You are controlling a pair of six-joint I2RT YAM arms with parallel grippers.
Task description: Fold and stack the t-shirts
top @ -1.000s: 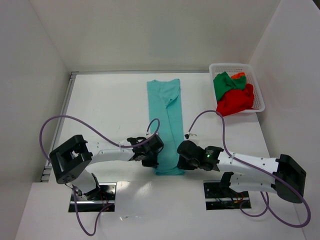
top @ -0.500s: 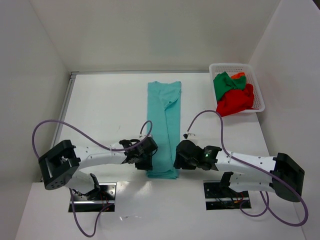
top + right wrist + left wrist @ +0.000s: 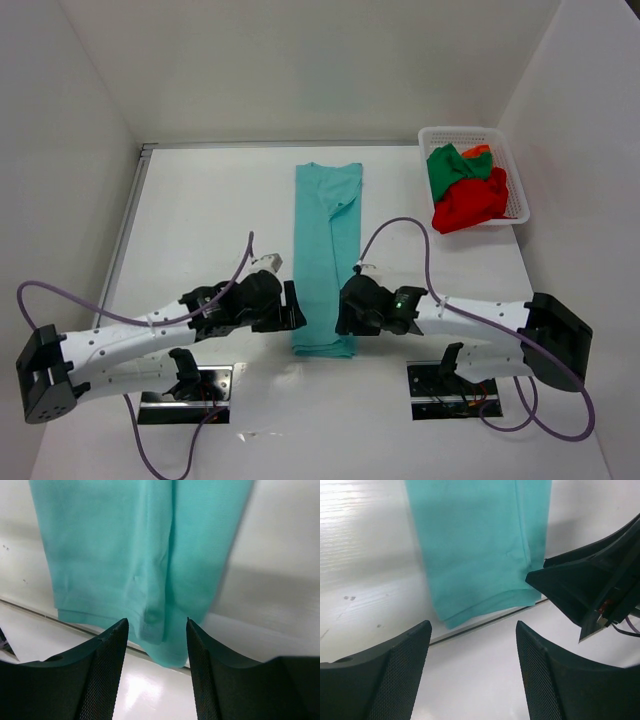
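Note:
A teal t-shirt (image 3: 325, 250), folded into a long narrow strip, lies flat down the middle of the white table, its near hem by the front edge. My left gripper (image 3: 292, 308) stands open just left of that hem, apart from the cloth. My right gripper (image 3: 343, 310) is open at the hem's right side. In the left wrist view the teal t-shirt (image 3: 480, 545) lies beyond my open left gripper (image 3: 474, 672), which has only bare table between its fingers. In the right wrist view the hem of the teal t-shirt (image 3: 140, 550) reaches the gap of my open right gripper (image 3: 156, 665), ungripped.
A white lattice basket (image 3: 515, 160) at the back right holds a dark green t-shirt (image 3: 452, 168), a red t-shirt (image 3: 470, 202) and an orange t-shirt (image 3: 478, 152). White walls close in three sides. Purple cables (image 3: 395, 228) loop over both arms. The right arm's black body (image 3: 590, 587) shows in the left wrist view.
My left gripper has let go of the hem, opened and drawn back to the left. My right gripper has opened too. The shirt's near end has slid slightly left.

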